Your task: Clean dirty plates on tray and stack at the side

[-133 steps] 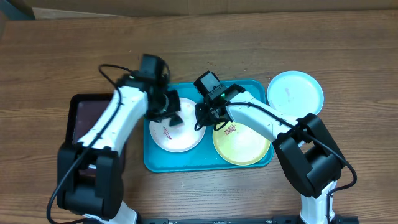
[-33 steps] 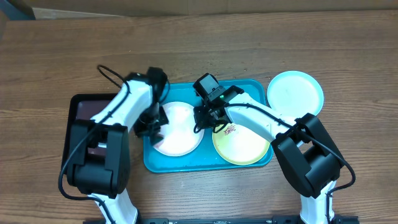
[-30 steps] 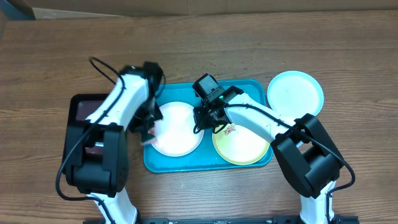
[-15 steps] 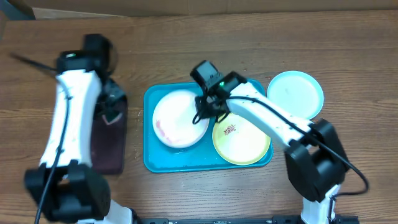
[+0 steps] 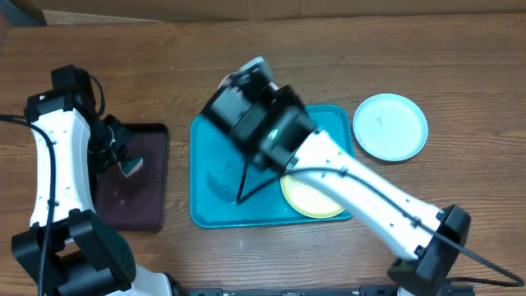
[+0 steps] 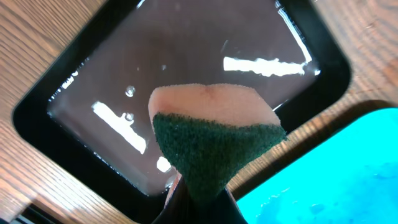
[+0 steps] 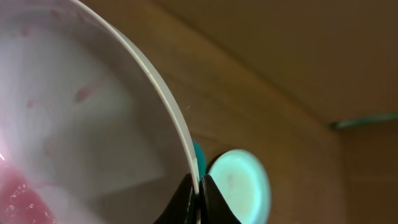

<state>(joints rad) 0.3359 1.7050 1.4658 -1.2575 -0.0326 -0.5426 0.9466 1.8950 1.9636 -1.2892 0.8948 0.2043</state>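
Two pinched grips: the right gripper point(image 7: 198, 200) is closed on the rim of the white plate point(image 7: 81, 124), holding it tilted high above the turquoise tray point(image 5: 212, 156). The pale blue plate point(image 5: 390, 126) is on the table, far right. The left gripper point(image 6: 196, 202) clamps a sponge point(image 6: 211, 134) over the dark tray point(image 6: 298, 93) at left, likely to wet it. The yellow-green plate point(image 5: 308, 201) sits at the turquoise tray's near right.

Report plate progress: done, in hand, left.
Done: the pale blue plate lies beside the tray, looking clean. In hand: the right gripper pinches the white plate by its rim, pink smears inside; the left gripper holds the sponge over the dark tray. Left: the yellow-green plate on the tray, then stacking.
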